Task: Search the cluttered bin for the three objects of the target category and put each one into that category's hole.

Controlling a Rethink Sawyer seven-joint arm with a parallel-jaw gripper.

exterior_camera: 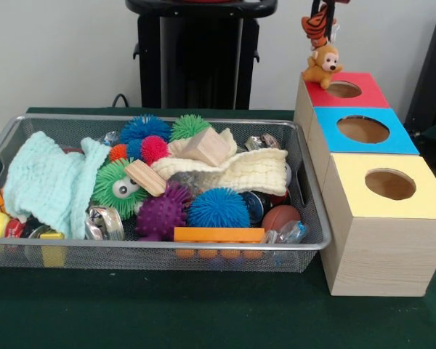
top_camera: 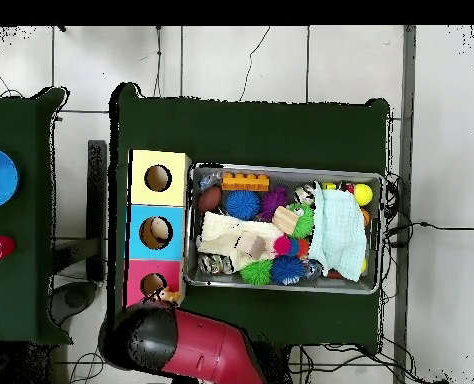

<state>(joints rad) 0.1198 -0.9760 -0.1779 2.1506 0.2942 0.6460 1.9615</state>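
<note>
My gripper (exterior_camera: 320, 10) comes down at the top right and is shut on the orange tiger-striped toy (exterior_camera: 314, 26), which hangs above the far edge of the red-topped box (exterior_camera: 363, 94). An orange-brown monkey toy (exterior_camera: 323, 64) sits on that box's far left corner, beside the round hole (exterior_camera: 343, 89). The hole also shows in the overhead view (top_camera: 153, 284), with the arm (top_camera: 186, 345) just below it. The wire mesh bin (exterior_camera: 167, 119) lies left of the boxes, full of clutter. The pale yellow duck is hidden.
The blue-topped box (exterior_camera: 403, 142) and yellow-topped box (exterior_camera: 349, 196) stand in a row in front of the red one. The bin holds spiky balls (exterior_camera: 218, 207), a green googly-eyed ball (exterior_camera: 120, 185), wooden blocks (exterior_camera: 207, 147), cloths (exterior_camera: 51, 182), an orange brick (exterior_camera: 218, 234) and sports balls.
</note>
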